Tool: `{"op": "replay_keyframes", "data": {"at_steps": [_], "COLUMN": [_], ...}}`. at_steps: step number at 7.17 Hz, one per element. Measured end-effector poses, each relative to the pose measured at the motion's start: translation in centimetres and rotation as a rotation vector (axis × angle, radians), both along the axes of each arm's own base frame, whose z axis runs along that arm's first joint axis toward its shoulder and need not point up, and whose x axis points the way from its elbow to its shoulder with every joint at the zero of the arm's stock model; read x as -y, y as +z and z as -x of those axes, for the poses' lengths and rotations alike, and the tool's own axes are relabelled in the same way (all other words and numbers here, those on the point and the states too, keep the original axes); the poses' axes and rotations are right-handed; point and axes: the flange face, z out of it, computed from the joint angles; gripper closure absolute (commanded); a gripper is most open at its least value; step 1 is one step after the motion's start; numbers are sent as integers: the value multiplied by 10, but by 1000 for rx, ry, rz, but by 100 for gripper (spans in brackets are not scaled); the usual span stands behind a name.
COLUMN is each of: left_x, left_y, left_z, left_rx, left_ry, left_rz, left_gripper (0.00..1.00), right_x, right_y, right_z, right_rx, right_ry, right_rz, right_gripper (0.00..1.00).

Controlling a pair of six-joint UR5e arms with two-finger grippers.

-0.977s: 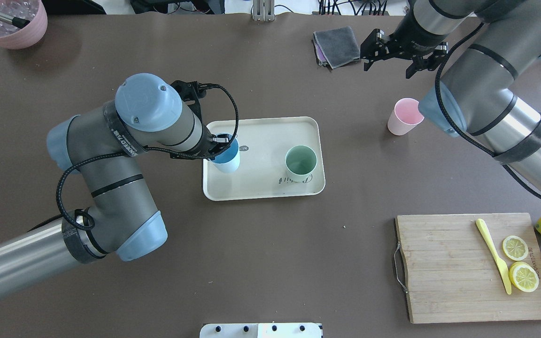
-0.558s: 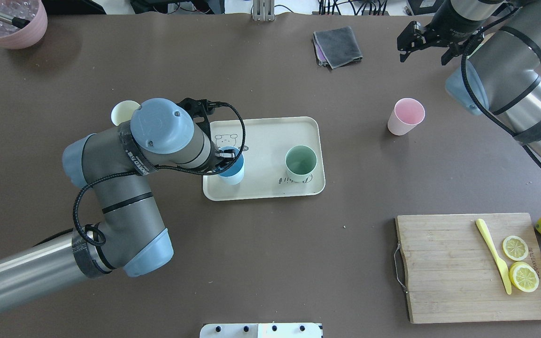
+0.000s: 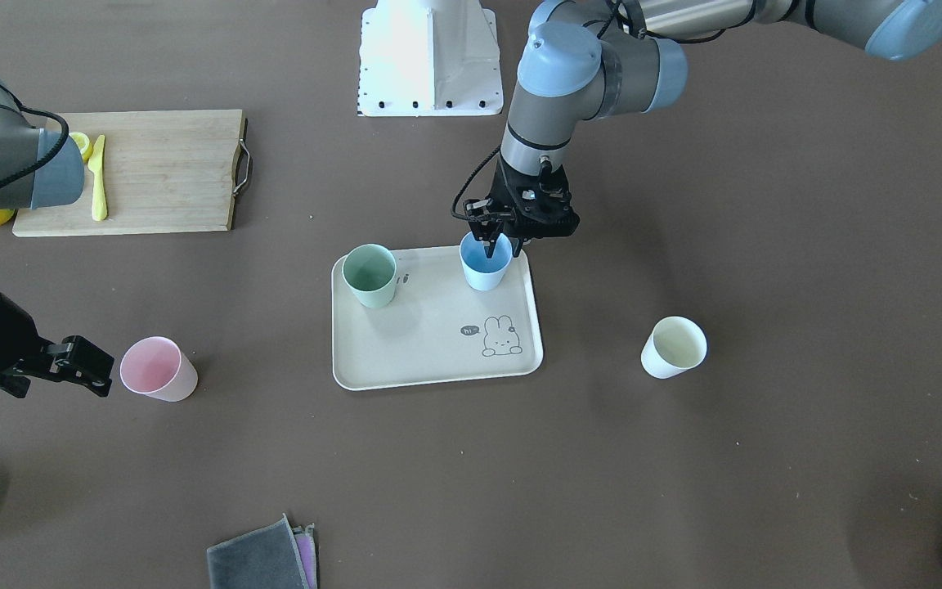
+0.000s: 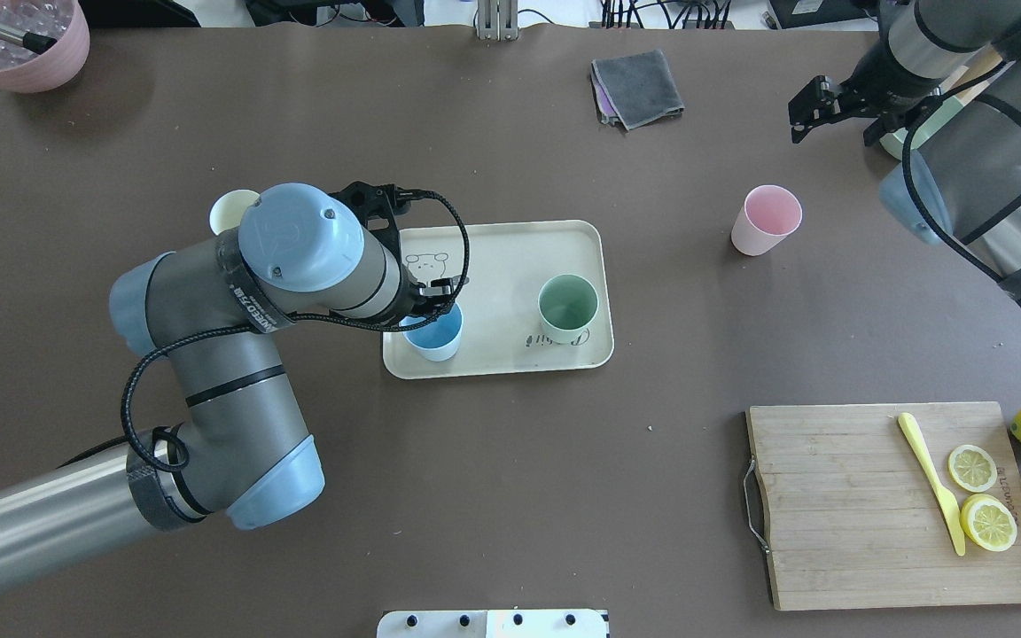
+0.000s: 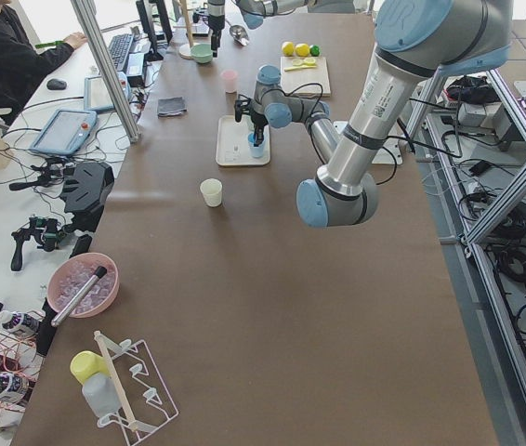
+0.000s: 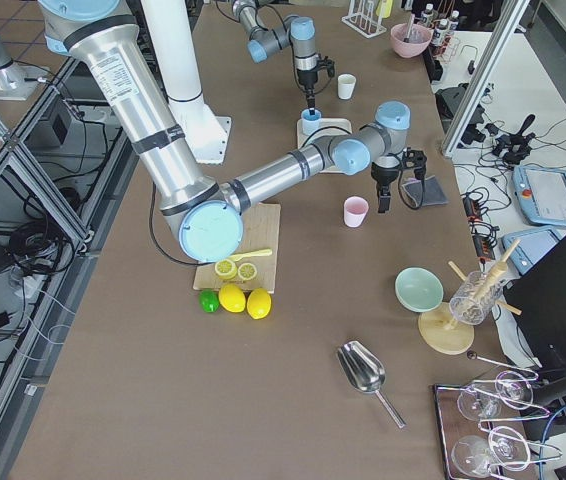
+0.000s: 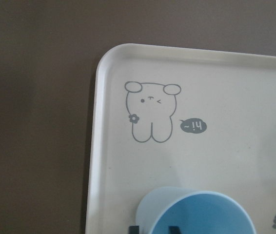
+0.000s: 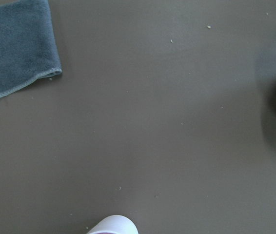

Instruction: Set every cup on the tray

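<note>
Brown table point(image 3: 765, 204), cream tray point(image 3: 430, 360): matte blue cup point(image 3: 485, 274) on the tray, left hand's point(image 3: 502, 244) fingers opening to release it.

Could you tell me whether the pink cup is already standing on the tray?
No, the pink cup stands on the table, well apart from the tray.

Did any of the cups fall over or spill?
No, nothing looks wrong. All four cups stand upright with nothing spilled: the green cup and blue cup on the tray, the pink cup and yellow cup out on the table.
</note>
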Motion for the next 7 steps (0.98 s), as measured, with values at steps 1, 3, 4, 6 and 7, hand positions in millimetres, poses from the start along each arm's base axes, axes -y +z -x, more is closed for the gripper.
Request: {"op": "replay_keyframes", "data": {"at_steps": [1,3,4,6,7], "left_x": [12,45,62,86,91], "left_y": [-4,-10,-11,-9,-8], "left_z": [15,63,90,128,136], "left_rx": [-1,8,20,33,37], "left_ry": [-3,25,41,59,62], "left_rz": [-14,-31,-43,-60,-63], "left_gripper": [3,3,3,3,3], "right_x": [-7,-20,-27,-36,-39], "right_y": [13,21,26,36,39], "right_z": [8,30,41,60,66], "right_rx": [8,20,24,19,16], "right_ry": [-2,-2,2,-5,-11], "right_rz": [4,32,38,39,44], "right_gripper": [0,0,0,65,100]}}
